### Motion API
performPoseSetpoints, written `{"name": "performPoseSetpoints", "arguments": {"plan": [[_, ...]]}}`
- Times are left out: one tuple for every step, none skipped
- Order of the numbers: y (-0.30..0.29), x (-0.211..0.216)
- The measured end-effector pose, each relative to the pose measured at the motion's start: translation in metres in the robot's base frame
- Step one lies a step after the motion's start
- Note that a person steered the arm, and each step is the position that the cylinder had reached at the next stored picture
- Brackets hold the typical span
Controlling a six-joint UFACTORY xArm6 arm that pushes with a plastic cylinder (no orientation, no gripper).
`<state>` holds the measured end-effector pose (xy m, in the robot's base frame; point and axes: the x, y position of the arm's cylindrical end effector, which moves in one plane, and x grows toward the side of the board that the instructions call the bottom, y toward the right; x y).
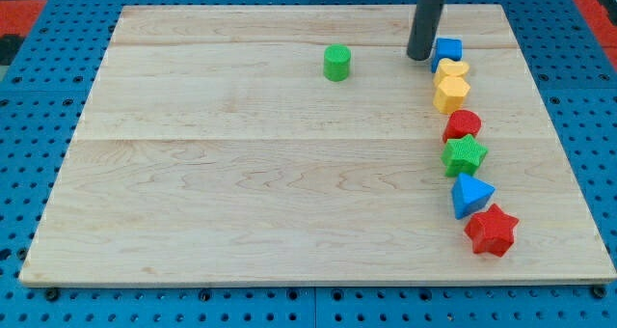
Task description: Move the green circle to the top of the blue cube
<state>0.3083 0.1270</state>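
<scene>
**On the wooden board: eight blocks, one rod**

On the wooden board [241,174], set over a blue pegboard [29,174], the items stand as follows.

- Green circle [336,63]: a short cylinder, alone in the upper middle, well apart from all other blocks.
- Blue cube [446,50]: near the view's top right, at about 3 o'clock from the green circle.
- My tip [419,56]: the end of a dark upright rod, just beside the blue cube at its 9 o'clock; whether they touch cannot be told. The rod carries no claw, so nothing is grasped.
- Column running toward 6 o'clock from the blue cube, each close to the next: yellow heart [452,69], yellow hexagon [450,94], red block [463,123] of unclear shape, green star [465,155], blue triangle [470,195], red star [492,231].
</scene>
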Motion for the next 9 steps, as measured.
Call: {"name": "performPoseSetpoints", "arguments": {"plan": [[-0.038,0.060],[-0.082,0.087],[-0.083,0.060],[-0.089,0.037],[-0.110,0.019],[-0.109,-0.013],[-0.118,-0.028],[-0.130,-0.032],[-0.136,-0.042]]}}
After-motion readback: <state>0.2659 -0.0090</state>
